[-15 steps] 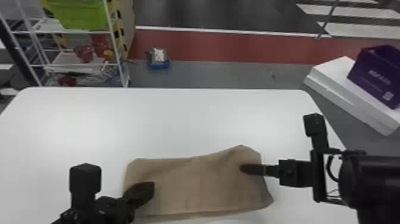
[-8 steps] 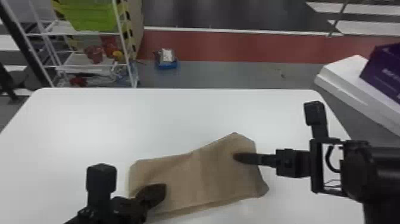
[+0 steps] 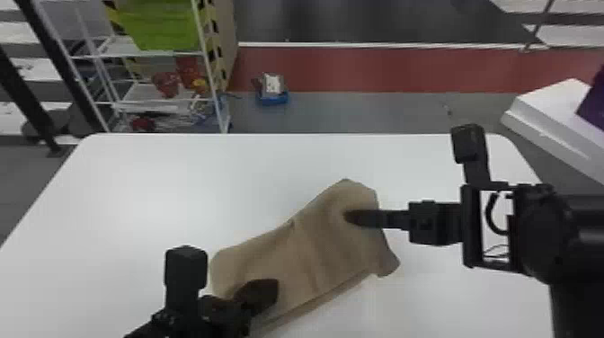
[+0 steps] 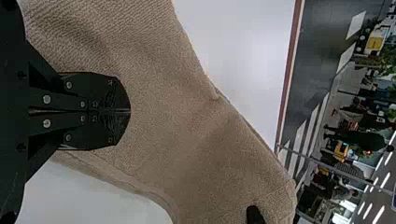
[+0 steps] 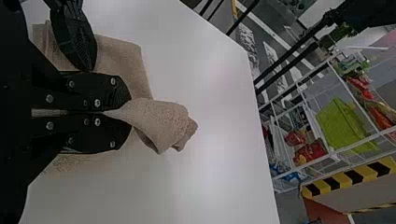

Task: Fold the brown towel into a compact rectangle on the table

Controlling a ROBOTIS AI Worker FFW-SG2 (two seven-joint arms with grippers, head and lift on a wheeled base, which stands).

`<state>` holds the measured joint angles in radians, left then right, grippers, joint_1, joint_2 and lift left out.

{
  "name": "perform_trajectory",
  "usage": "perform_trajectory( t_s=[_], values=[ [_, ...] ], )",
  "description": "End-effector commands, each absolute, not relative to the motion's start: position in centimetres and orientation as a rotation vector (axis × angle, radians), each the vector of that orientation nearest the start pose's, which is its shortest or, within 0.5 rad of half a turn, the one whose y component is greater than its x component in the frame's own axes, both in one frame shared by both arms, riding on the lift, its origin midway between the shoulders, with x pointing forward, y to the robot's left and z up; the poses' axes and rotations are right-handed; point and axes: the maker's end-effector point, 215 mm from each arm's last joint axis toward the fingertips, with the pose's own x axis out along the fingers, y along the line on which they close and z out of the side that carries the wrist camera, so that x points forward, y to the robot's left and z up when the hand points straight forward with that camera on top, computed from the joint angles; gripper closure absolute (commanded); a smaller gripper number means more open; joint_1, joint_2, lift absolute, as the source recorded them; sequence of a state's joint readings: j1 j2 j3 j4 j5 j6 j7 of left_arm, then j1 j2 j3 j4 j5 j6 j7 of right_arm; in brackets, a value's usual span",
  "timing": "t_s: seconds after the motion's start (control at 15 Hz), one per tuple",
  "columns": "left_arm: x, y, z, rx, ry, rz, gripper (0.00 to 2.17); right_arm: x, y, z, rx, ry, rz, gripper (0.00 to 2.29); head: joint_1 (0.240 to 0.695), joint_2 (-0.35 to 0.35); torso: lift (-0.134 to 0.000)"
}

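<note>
On the table point(image 3: 179, 180), short of its far edge, the brown towel point(image 3: 314, 256) lies aslant, pinched by the right gripper point(image 3: 349, 217); the left gripper point(image 4: 130, 111), fingers together, is over its nearer end. Square it gently, cloth lightly taut.

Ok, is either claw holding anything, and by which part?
The right claw pinches the towel near its right end; the left claw is shut, with no pinched cloth visible.
</note>
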<state>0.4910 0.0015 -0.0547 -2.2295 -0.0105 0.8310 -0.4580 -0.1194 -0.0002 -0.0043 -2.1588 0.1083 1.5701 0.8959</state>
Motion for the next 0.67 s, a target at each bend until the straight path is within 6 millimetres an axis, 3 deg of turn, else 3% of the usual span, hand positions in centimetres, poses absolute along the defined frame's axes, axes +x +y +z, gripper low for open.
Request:
perform_trajectory(
  t_s=[0.0, 0.2, 0.33, 0.6],
  values=[
    [36.6, 11.0, -44.8, -0.162, 0.641, -0.487, 1.82, 45.4, -8.9, -34.3, 0.328, 0.817, 0.717, 1.30, 0.695, 0.023, -0.124],
    [36.7, 13.3, -42.5, -0.192, 0.597, -0.469, 1.82, 45.8, -10.3, -34.3, 0.338, 0.810, 0.682, 1.30, 0.695, 0.028, -0.124],
    [37.2, 15.0, -42.5, -0.196, 0.591, -0.451, 1.82, 46.0, -10.3, -34.0, 0.338, 0.803, 0.683, 1.30, 0.695, 0.033, -0.124],
    [37.1, 18.2, -45.6, -0.189, 0.635, -0.393, 1.82, 46.6, -10.2, -33.0, 0.329, 0.783, 0.688, 1.30, 0.695, 0.078, -0.124]
  ],
)
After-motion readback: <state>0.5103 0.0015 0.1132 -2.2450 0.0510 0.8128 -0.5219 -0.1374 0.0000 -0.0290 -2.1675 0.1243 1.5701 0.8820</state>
